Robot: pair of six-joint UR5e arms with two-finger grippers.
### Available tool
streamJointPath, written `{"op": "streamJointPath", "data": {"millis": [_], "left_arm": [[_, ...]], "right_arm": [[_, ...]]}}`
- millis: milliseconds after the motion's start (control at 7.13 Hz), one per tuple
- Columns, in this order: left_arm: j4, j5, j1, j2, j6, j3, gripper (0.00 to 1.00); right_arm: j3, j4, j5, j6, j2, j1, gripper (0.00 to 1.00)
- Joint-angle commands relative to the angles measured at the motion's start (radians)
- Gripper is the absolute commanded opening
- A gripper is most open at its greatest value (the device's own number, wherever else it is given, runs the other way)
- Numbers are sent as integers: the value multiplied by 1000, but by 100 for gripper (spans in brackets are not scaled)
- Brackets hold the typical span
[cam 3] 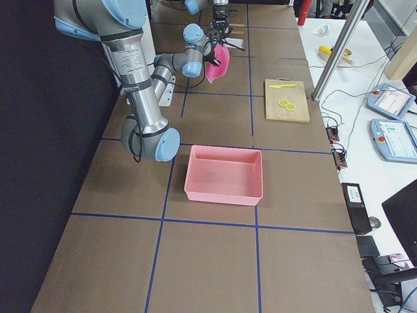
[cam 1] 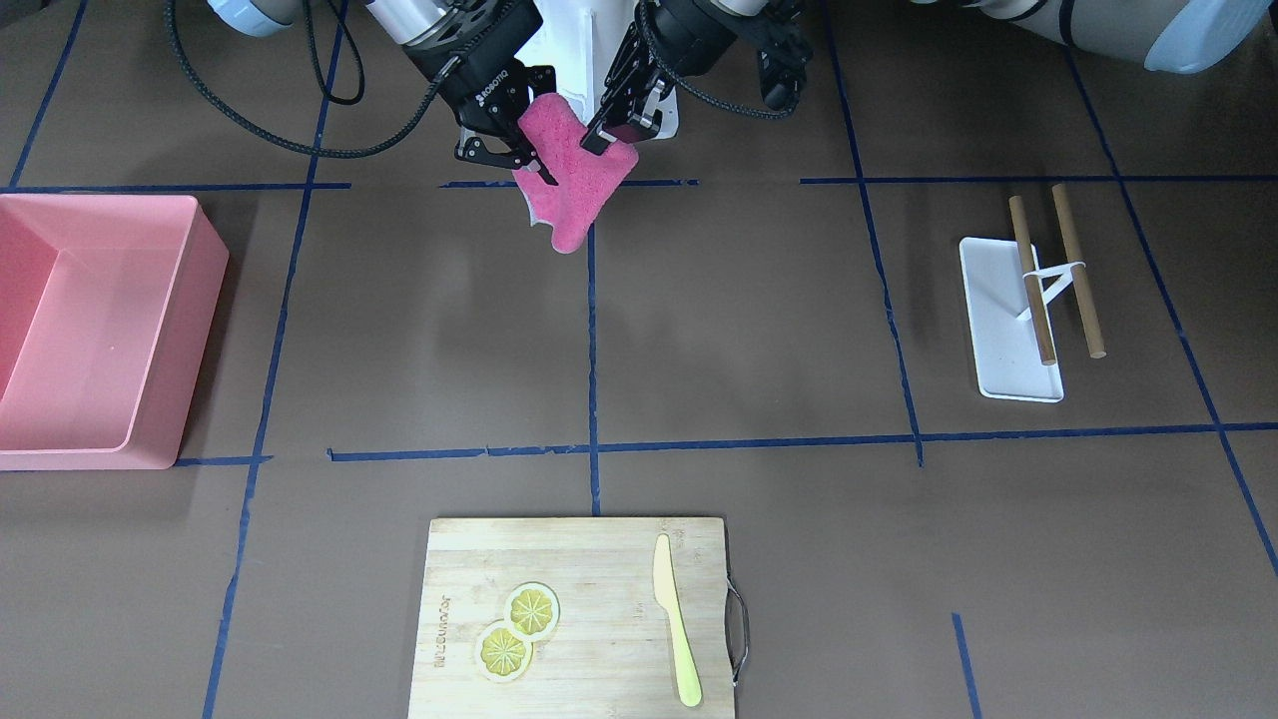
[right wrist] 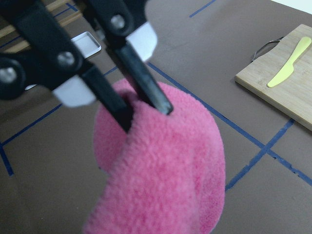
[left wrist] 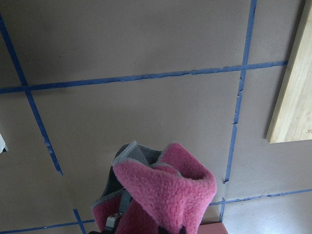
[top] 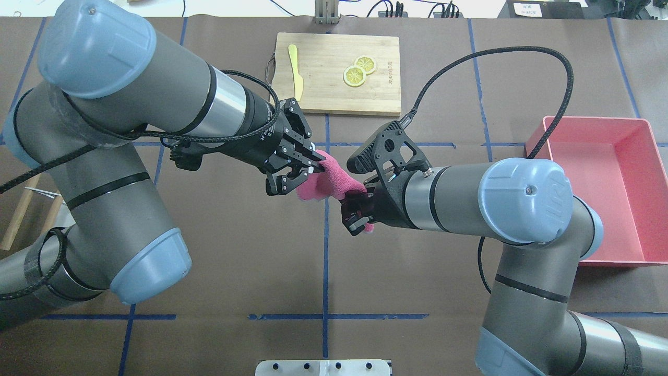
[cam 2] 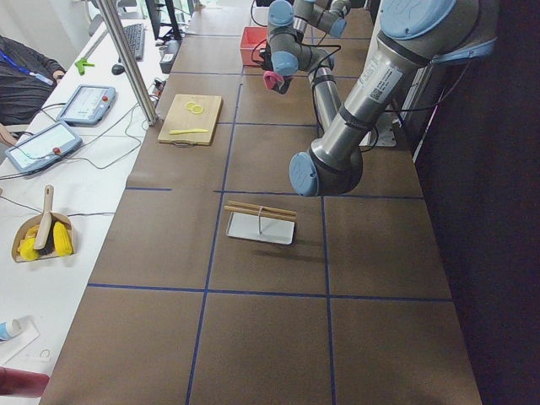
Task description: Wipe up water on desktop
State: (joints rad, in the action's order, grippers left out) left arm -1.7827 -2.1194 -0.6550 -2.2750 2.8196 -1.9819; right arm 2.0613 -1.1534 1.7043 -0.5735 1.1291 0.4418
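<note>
Left tool (cam 1: 602, 138) and right tool (cam 1: 534, 165) pinch pink cloth (cam 1: 576, 195) above desktop (cam 1: 749, 330).

The right gripper (cam 1: 534, 166) and the left gripper (cam 1: 609, 138) each pinched the upper part of a pink cloth (cam 1: 574, 190). It sagged between them, and its tip hung lower than both sets of fingertips, over the brown desktop (cam 1: 749, 320). Well out beyond the right gripper sat a pink bin (cam 1: 205, 290). Well out beyond the left gripper lay a white tray (cam 1: 993, 320) with two wooden sticks (cam 1: 1032, 290). Far in front of both grippers, a bamboo cutting board (cam 1: 599, 649) carried two lemon slices (cam 1: 504, 649) and a yellow knife (cam 1: 675, 619).
</note>
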Motion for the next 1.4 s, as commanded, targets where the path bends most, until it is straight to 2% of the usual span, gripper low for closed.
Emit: {"op": "streamJointPath", "data": {"millis": [0, 280, 421, 701, 841, 1122, 1262], "left_arm": [[-6, -1, 0, 40, -159, -44, 100], [3, 4, -11, 92, -381, -61, 100], [6, 7, -20, 144, -526, -75, 100], [15, -1, -60, 233, -775, -78, 100], [98, -1, -78, 254, -949, -78, 100], [401, 12, -97, 276, -1400, -171, 100], [478, 12, -130, 326, -1598, -225, 100]], "right_arm": [[-1, -3, 0, 1, 1, 0, 0], [-4, -17, 0, 1, 6, 9, 0], [-3, -76, 0, 0, 5, 17, 0], [20, -288, 0, -81, 0, 23, 0], [25, -365, 20, -106, -2, 38, 0], [22, -491, 221, -187, 0, 128, 0], [23, -531, 247, -192, -2, 143, 0]]}}
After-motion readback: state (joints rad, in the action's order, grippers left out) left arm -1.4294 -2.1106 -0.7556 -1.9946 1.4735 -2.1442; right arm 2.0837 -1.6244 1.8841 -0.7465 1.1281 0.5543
